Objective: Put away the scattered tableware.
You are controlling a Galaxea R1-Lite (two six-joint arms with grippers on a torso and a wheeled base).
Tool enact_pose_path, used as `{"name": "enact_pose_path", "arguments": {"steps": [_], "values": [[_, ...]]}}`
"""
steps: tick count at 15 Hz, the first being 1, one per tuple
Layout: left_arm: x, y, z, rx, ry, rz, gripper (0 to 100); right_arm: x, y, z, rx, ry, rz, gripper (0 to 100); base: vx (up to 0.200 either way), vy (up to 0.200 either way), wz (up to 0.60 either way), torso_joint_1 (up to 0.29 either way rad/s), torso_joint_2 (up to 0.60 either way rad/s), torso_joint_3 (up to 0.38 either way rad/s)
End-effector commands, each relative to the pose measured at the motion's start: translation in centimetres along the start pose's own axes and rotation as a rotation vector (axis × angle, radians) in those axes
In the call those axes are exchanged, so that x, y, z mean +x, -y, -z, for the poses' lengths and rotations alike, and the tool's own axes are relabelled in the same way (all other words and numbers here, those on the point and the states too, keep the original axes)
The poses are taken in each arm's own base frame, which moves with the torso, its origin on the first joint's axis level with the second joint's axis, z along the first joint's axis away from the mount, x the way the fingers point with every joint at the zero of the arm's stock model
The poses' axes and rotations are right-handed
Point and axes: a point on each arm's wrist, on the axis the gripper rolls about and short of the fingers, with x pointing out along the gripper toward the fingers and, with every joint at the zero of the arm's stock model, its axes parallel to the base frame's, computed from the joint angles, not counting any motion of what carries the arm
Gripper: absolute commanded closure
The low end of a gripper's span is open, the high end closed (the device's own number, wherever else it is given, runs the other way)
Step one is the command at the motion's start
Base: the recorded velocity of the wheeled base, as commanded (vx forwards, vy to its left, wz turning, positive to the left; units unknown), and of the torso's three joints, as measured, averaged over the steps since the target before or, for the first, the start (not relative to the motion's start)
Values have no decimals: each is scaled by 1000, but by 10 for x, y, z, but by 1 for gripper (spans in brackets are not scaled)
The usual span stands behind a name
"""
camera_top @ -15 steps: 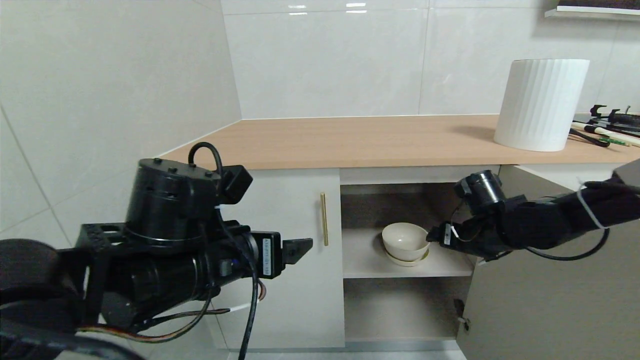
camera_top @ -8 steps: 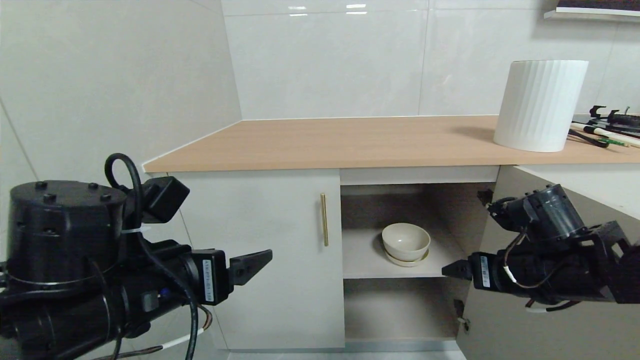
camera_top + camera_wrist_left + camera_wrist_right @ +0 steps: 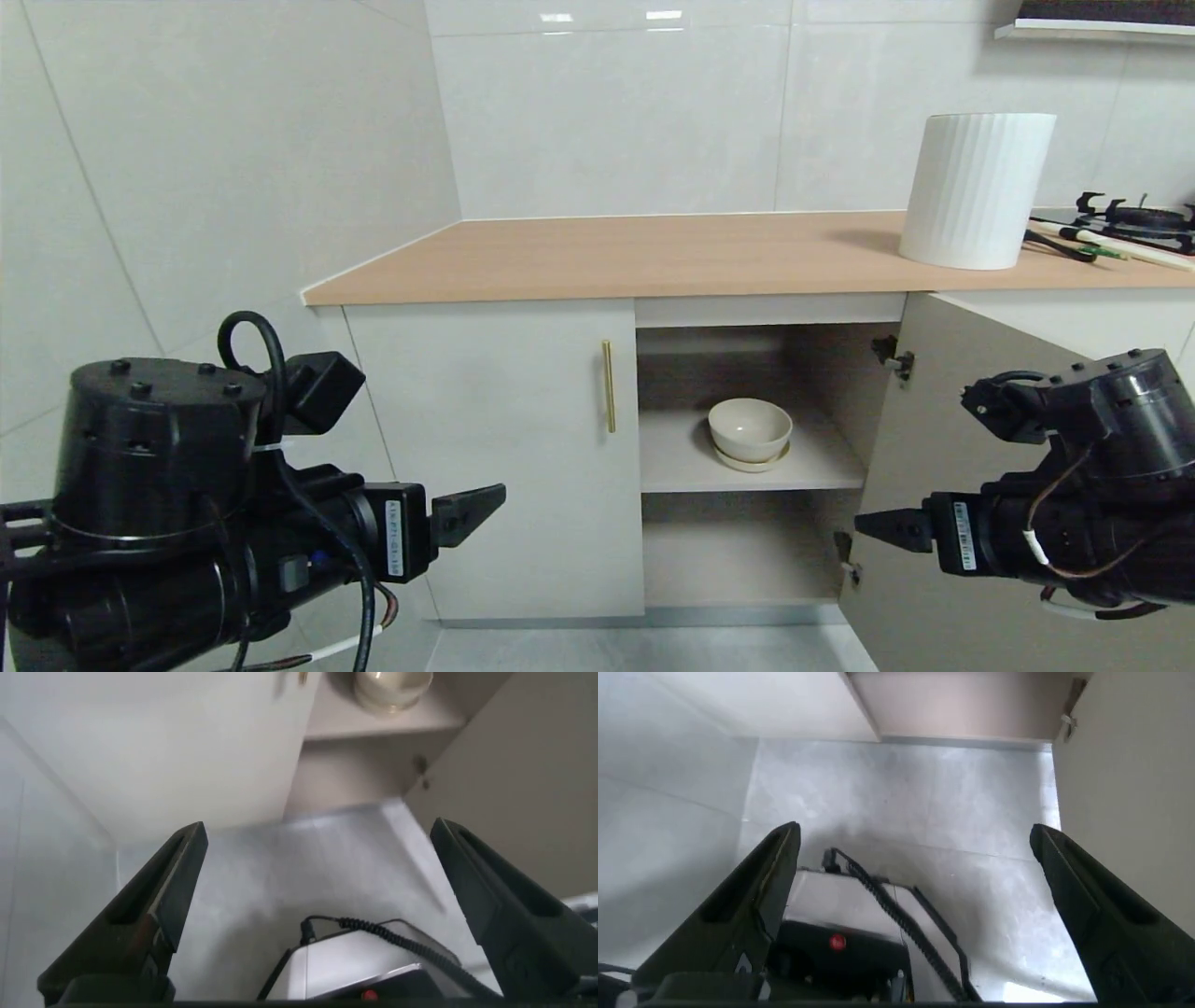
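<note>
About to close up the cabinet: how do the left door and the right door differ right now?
The left door is shut, outer face and gold handle showing; the right door stands swung open, inner face and hinge showing. The left door hides its side; the right door exposes the shelf holding the bowl on a plate. Both are pale flat panels under the wooden counter.

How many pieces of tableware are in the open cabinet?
2: a bowl on the upper shelf, and a saucer directly under it. The closed left door may hide others.
</note>
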Motion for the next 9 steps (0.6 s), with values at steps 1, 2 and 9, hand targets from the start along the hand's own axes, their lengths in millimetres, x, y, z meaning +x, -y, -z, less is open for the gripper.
{"name": "enact_pose_path", "arguments": {"steps": [1,2,9], "values": [[5,0,2,3,-15,-8,0,-11,0,-2,1,19,-9,0,-200,0,0,2,-2,-2],[4,0,2,3,-14,-7,0,-13,0,-3,0,7,-2,0,-200,0,0,2,-2,2],[3,0,1,4,-11,-6,0,-21,-1,-4,-7,6,9,0,-143,0,0,-2,2,1]]}}
